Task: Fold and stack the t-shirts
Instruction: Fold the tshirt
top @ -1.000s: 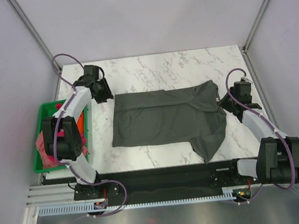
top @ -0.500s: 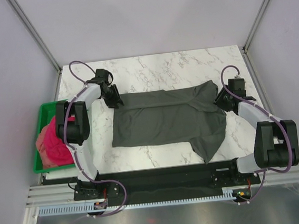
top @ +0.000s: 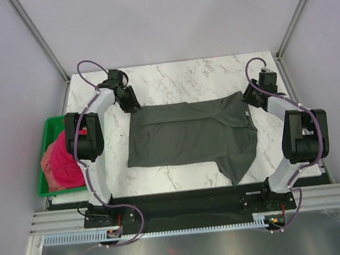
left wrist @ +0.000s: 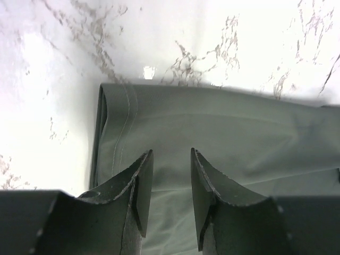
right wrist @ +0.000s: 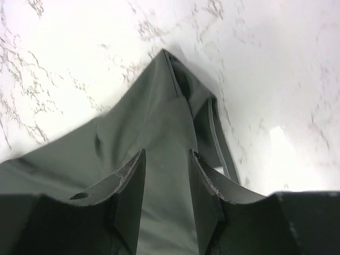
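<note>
White marble table fills the floor of a booth with pale lilac walls and metal posts at the corners. On it lies the dark grey t-shirt, spread flat across the middle with its long side running left to right. One flap of the shirt sticks out toward the arm bases at its near right corner.

Left of the shirt, on the table's left end, sits a green bin holding a heap of pink cloth. I cannot tell how many pieces make up that heap.

The left gripper is at the shirt's far left corner, and the right gripper is at its far right corner.

From the left wrist, the left gripper has its two dark fingers parted over the grey cloth. Cloth shows through the gap between them, and nothing is pinched. Just left of the fingers the shirt ends in a folded hem with a line of stitching, and bare marble lies beyond it.

From the right wrist, the right gripper also has its jaws spread, with grey cloth in sight between them and no grip on it. Ahead of those fingers the shirt narrows to a point. A hemmed strip is folded along its right side, with marble all round.
</note>
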